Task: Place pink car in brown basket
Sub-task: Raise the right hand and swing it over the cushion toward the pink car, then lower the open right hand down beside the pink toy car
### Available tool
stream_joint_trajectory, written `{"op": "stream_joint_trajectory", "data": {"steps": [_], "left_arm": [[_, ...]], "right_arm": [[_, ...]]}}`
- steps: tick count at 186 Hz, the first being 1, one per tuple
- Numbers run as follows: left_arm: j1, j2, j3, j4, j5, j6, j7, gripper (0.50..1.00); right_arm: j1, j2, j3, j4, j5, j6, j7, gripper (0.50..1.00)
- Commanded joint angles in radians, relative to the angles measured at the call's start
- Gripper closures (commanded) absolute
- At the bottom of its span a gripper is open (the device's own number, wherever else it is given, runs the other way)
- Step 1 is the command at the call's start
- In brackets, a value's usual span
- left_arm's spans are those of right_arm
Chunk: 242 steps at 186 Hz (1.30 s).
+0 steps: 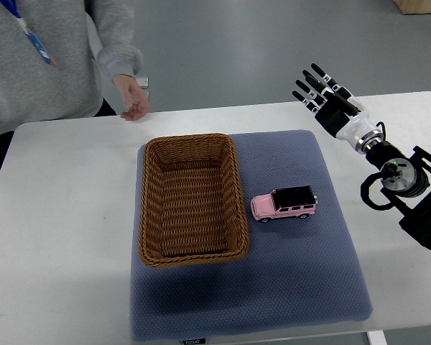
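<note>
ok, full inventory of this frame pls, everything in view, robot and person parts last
table: 1, white, fills most of the view
mat: 1, blue-grey, on the table under the basket and car
brown basket: 1, woven, rectangular, on the left half of the mat, nothing in it
pink car: 1, pink with a black roof, on the mat just right of the basket, on its wheels, apart from the rim
floor: grey, beyond the far table edge
right hand: 1, black fingers, white wrist, fingers spread, holding nothing, over the far right of the table, well away from the car
left hand: not in view
person: 1, grey sweater, blue lanyard, at the far left; one hand at the table's far edge
</note>
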Motion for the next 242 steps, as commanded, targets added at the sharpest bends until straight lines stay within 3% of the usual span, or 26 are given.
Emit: {"op": "stream_joint_trajectory", "data": {"steps": [1, 41, 57, 115, 132, 173, 242], "left_arm": [[0.000, 0.000, 0.000, 0.000, 0.000, 0.001, 0.000, 0.500], [0.000, 0.000, 0.000, -0.002, 0.000, 0.003, 0.000, 0.500], [0.000, 0.000, 0.000, -0.002, 0.000, 0.003, 0.001, 0.500], [-0.002, 0.000, 0.003, -0.012, 0.000, -0.006, 0.000, 0.500], [-0.003, 0.000, 0.003, -0.014, 0.002, -0.008, 0.000, 0.500], [-0.003, 0.000, 0.001, -0.011, 0.000, -0.009, 0.001, 0.500], [-0.003, 0.000, 0.001, -0.012, 0.000, -0.011, 0.000, 0.500]], "right_arm": [[0.000, 0.000, -0.001, 0.000, -0.002, -0.002, 0.000, 0.587], [0.005, -0.005, -0.004, 0.008, -0.035, 0.005, 0.000, 0.587], [0.011, -0.051, -0.004, 0.025, -0.127, 0.044, -0.002, 0.587], [0.130, -0.373, -0.177, 0.371, -1.138, 0.160, 0.000, 0.587], [0.155, -0.449, -0.243, 0.471, -1.288, 0.174, 0.000, 0.587], [0.270, -0.569, -0.466, 0.635, -1.341, 0.180, 0.000, 0.587], [0.206, -0.520, -0.487, 0.655, -1.342, 0.084, -0.003, 0.587]]}}
